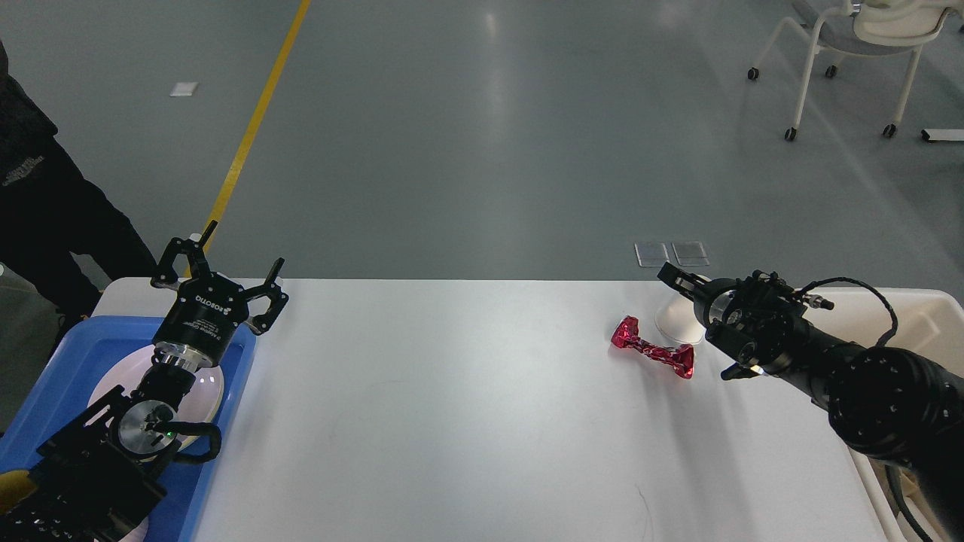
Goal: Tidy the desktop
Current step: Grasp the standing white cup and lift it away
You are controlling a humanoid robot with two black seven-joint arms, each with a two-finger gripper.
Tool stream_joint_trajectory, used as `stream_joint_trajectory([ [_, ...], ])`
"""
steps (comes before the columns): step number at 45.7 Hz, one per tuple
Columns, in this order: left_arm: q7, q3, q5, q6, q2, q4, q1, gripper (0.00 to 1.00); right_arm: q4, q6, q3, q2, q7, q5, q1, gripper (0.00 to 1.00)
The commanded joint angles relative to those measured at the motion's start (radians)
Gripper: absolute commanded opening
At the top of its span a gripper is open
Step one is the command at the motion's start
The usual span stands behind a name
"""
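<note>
The white desktop holds a crumpled red foil wrapper at the right and a white paper cup just behind it. My right gripper is at the cup, open, one finger above it and one lower right. The gripper hides the cup's upper part, and I cannot tell if it touches the cup. My left gripper is open and empty, held above the far edge of the blue tray.
A white plate lies in the blue tray under my left arm. A cream bin stands off the table's right edge, mostly behind my right arm. A person in black stands at the far left. A chair is at the back right.
</note>
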Motion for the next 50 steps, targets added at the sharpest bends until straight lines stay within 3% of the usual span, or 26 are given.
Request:
stream_joint_trajectory([
  [1,0.0,0.0,0.0,0.0,0.0,0.0,0.0,1.0,-0.022,-0.011,0.0,0.023,0.001,0.0,-0.022,1.0],
  [10,0.0,0.0,0.0,0.0,0.0,0.0,0.0,1.0,-0.042,-0.011,-0.008,0.031,0.003,-0.003,-0.044,0.99],
  [17,0.0,0.0,0.0,0.0,0.0,0.0,0.0,1.0,-0.056,-0.013,-0.008,0.034,0.003,-0.003,-0.062,0.92],
  [26,0.0,0.0,0.0,0.0,0.0,0.0,0.0,1.0,-0.065,-0.013,-0.008,0.039,0.003,-0.003,-0.074,0.48],
  [33,0.0,0.0,0.0,0.0,0.0,0.0,0.0,1.0,-0.065,-0.011,-0.005,0.039,0.003,-0.003,-0.077,0.32],
  [37,0.0,0.0,0.0,0.0,0.0,0.0,0.0,1.0,-0.065,-0.009,-0.002,0.04,0.003,-0.002,-0.077,0.02],
  [50,0.0,0.0,0.0,0.0,0.0,0.0,0.0,1.0,-0.062,0.01,-0.008,0.028,0.006,-0.001,-0.077,0.0],
])
